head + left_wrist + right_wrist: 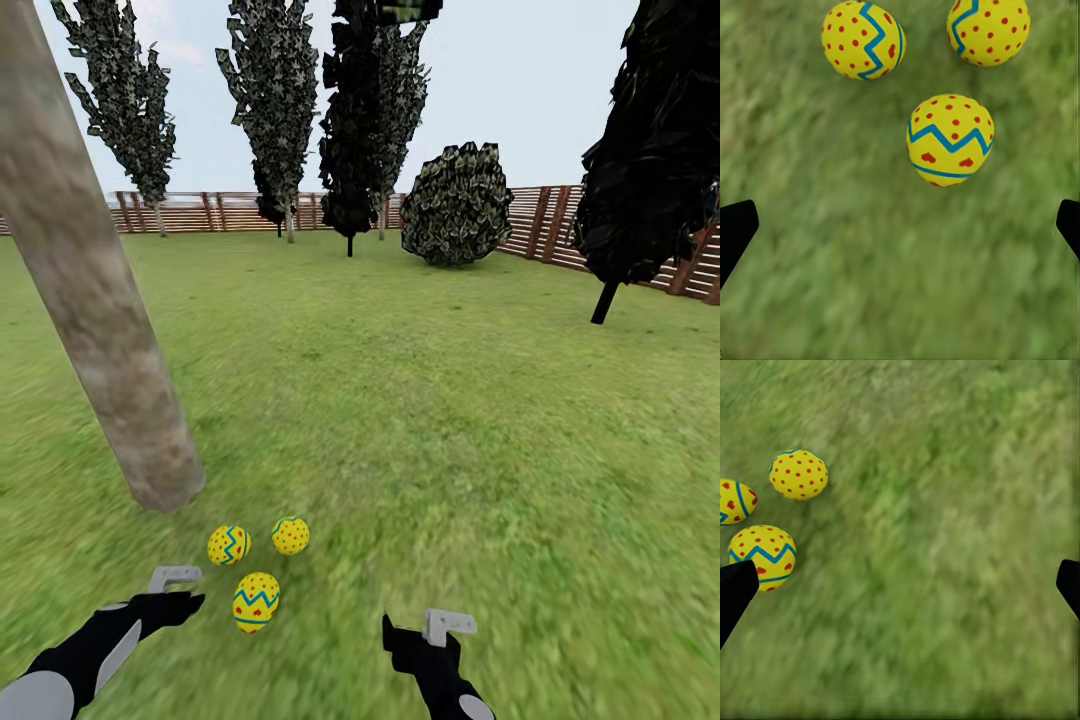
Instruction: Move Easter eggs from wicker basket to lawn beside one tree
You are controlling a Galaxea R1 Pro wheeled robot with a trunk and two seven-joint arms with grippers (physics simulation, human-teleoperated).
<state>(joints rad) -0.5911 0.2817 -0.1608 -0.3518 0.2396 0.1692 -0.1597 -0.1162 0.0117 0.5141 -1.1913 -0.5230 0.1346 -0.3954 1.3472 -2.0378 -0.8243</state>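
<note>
Three Easter eggs (256, 601) clustered on the lawn (480, 460) just beside the tree (90, 290) trunk base, left hand (900, 225) spread wide and empty near them, right hand (900, 585) likewise wide, empty.

The lawn (450, 420) is spreading green and slightly patchy out to the wooden fence (545, 225); three Easter eggs (256, 601) are lying on the grass in a close cluster, apart from one another, just beside the foot of the tree (150, 450), whose trunk is rising from the grass.
</note>
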